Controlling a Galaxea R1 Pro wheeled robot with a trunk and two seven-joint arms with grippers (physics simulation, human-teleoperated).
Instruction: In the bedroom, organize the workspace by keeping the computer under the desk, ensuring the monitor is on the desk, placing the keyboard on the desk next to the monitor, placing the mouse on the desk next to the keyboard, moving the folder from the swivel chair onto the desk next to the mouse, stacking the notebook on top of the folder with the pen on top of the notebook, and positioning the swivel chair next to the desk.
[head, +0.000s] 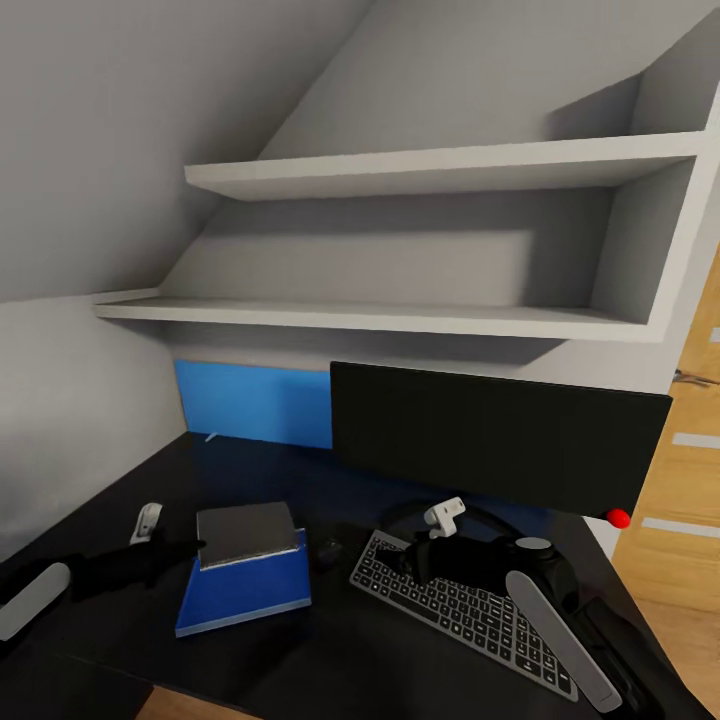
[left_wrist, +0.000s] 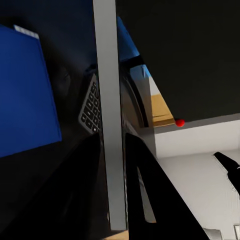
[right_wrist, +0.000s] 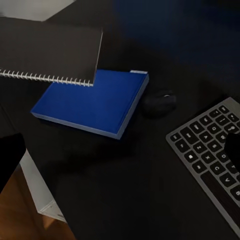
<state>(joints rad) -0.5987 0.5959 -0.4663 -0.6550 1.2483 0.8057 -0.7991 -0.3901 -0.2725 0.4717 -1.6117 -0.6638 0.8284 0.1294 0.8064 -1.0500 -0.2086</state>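
Head view: we see the desk (head: 330, 650), glossy black w/ a blue back panel, under two white wall shelves (head: 400, 318). The monitor (head: 495, 440) stands at the rear right, red dot at its lower right corner. The keyboard (head: 460, 610) lies in front of it. A small dark mouse (head: 329, 550) sits between keyboard and the folder (head: 243, 592), which lies flat left of centre. The notebook (head: 246, 532) hangs tilted over the folder's far end, clamped at its left edge by the left gripper (head: 190, 548). The right gripper (head: 425, 560) hovers over the keyboard's far-left corner; we can't tell how its jaws stand.

Left wrist: the notebook's (left_wrist: 110, 115) grey edge runs between the two dark fingers (left_wrist: 150, 190), pinched. Folder (left_wrist: 25, 95), keyboard (left_wrist: 92, 107), monitor (left_wrist: 185, 55) beyond.

Right wrist: spiral-bound notebook (right_wrist: 50, 52) overhangs the folder (right_wrist: 97, 102); mouse (right_wrist: 161, 100) just beside the folder, apart from keyboard (right_wrist: 210, 155).
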